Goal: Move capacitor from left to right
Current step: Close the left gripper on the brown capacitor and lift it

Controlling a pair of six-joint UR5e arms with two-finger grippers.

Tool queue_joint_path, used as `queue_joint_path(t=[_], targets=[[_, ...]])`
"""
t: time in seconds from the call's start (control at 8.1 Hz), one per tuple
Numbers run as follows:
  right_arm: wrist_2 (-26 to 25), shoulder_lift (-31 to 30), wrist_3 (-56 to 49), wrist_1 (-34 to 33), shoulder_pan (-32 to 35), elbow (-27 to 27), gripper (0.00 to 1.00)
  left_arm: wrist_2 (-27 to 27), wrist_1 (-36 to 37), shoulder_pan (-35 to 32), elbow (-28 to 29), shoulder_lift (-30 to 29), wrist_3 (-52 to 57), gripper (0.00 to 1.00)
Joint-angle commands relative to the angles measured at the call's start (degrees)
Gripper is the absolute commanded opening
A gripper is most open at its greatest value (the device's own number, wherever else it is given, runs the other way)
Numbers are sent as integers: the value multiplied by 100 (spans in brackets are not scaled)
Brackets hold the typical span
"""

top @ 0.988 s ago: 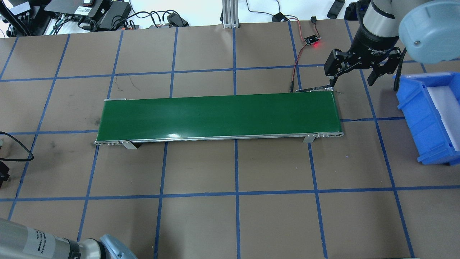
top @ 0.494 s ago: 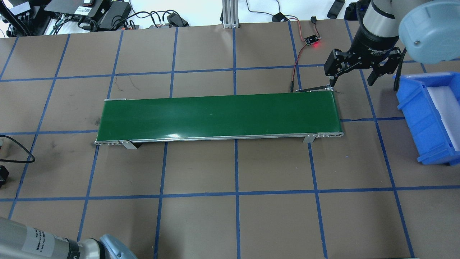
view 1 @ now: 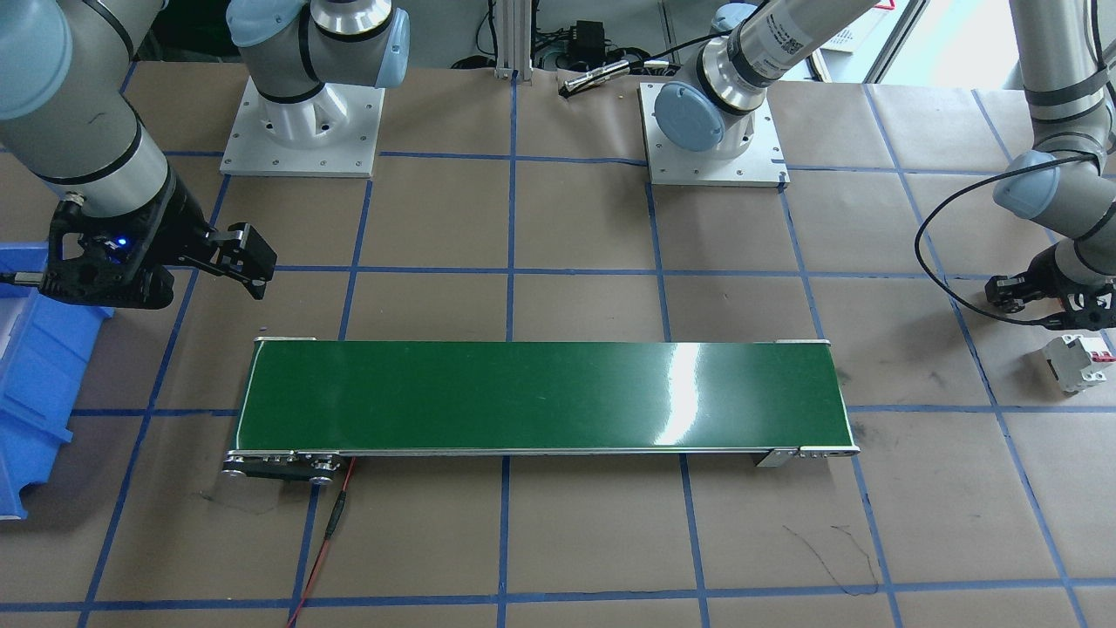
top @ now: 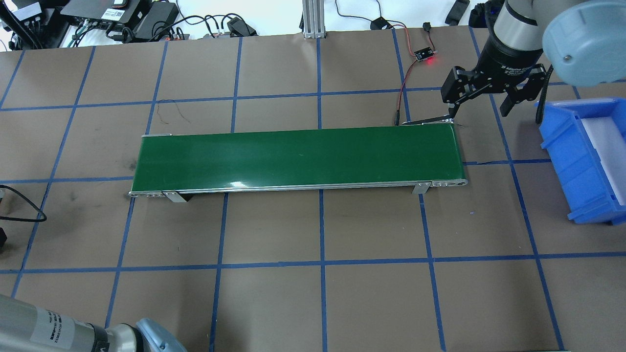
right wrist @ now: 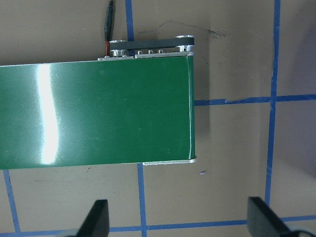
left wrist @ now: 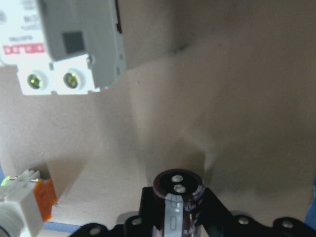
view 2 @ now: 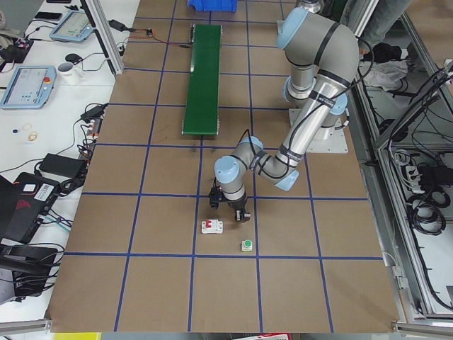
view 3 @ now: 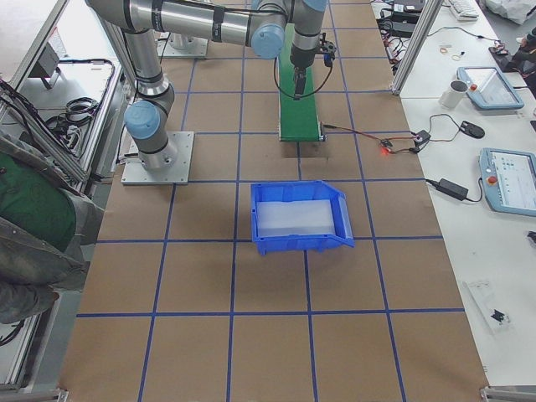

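Note:
The capacitor (left wrist: 177, 195), a dark cylinder with a pale stripe and two silvery terminals on its end, sits between the fingers (left wrist: 213, 210) of my left gripper (left wrist: 177, 207), which is shut on it. That gripper (view 1: 1046, 292) hangs low over the brown table at the far left end, just beside the white circuit breaker (view 1: 1077, 362). My right gripper (top: 481, 105) is open and empty, hovering behind the right end of the green conveyor belt (top: 298, 159). In the right wrist view its gripper (right wrist: 180, 219) is spread wide over the belt's end (right wrist: 98, 113).
A blue bin (top: 587, 161) with a white liner stands at the far right. The circuit breaker (left wrist: 64, 44) and a green-topped push button (view 2: 246, 246) lie by the left gripper. A small board with a red light (top: 424, 55) and its wires lie behind the belt.
The left arm's cable and gripper at the overhead view's left edge have shifted slightly further out of view. The right arm has not moved.

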Motion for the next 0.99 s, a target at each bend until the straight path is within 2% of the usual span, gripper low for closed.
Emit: queue_joint_path(t=[0.0, 0.25, 0.62, 0.86], targets=[[0, 0, 0, 0, 0, 0, 100, 479, 0, -39, 17, 333, -255, 17], [0, 0, 0, 0, 0, 0, 100, 465, -192, -266, 34, 895, -432, 16], [0, 0, 0, 0, 0, 0, 100, 308, -631, -776, 34, 1388, -713, 13], [0, 0, 0, 0, 0, 0, 100, 140, -659, -1415, 17, 1705, -1430, 13]])
